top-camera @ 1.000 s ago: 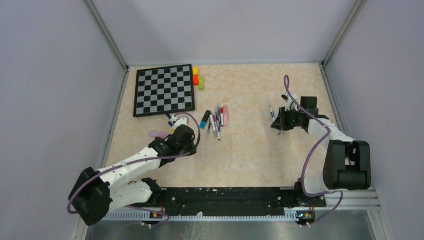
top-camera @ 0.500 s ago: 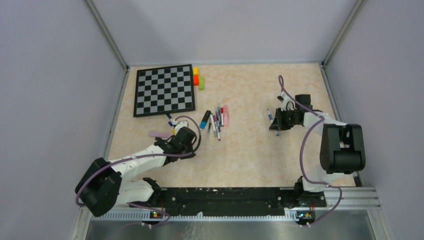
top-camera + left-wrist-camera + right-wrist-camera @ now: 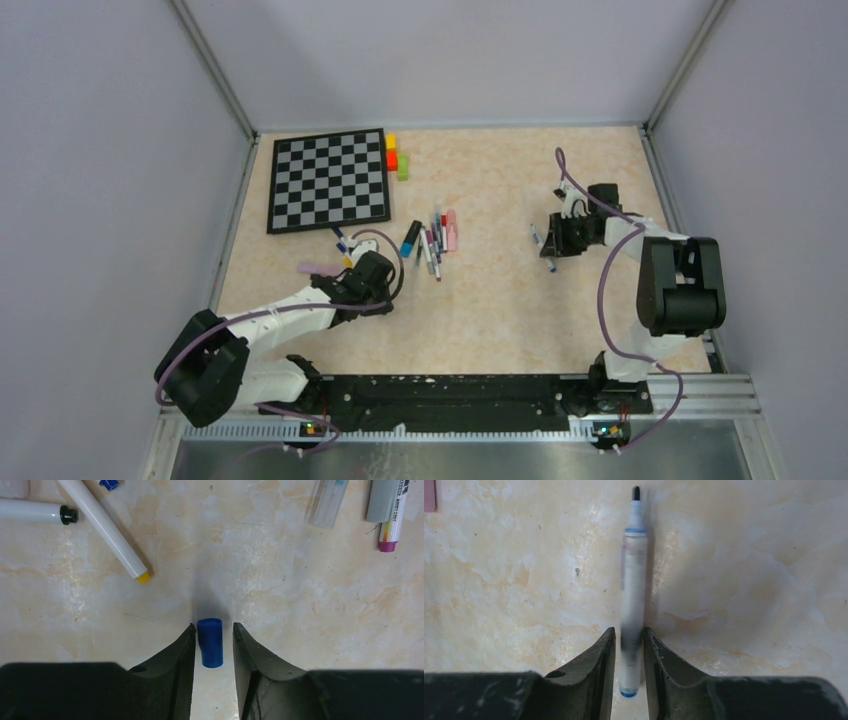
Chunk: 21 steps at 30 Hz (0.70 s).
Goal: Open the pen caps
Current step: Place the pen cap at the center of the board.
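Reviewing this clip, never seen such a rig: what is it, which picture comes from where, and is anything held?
Two robot arms are bolted at the near edge of a table. The wide picture comes from a camera above and behind them; the other two come from wrist cameras looking past each arm's black fingers. On the table lie a chessboard, coloured blocks and a cluster of pens. The left gripper stands open around a blue cap, with gaps on both sides. An uncapped pen sits between the fingers of the right gripper; it is blurred, so I cannot tell whether it is gripped.
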{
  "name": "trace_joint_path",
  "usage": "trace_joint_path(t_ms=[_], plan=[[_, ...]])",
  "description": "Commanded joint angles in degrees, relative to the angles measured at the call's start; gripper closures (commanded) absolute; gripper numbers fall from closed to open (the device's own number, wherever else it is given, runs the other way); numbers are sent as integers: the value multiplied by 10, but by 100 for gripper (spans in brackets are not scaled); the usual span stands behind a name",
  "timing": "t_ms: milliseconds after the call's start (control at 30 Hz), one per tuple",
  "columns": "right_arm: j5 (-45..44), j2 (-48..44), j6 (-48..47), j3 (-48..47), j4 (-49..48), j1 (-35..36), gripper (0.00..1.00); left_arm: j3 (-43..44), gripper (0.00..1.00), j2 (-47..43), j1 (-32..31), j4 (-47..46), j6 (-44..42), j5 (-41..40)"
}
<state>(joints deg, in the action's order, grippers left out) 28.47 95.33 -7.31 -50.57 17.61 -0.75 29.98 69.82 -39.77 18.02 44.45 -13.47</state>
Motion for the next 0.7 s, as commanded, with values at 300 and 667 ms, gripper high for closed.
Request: trace_joint_path(t_ms=[300,667], plan=[[-33,11,-14,-22,22,4,68,40,52,-1,4,10,-13,10],[5,-45,-52,-32,53,4,39,71,28,-109,4,36,-51,12]])
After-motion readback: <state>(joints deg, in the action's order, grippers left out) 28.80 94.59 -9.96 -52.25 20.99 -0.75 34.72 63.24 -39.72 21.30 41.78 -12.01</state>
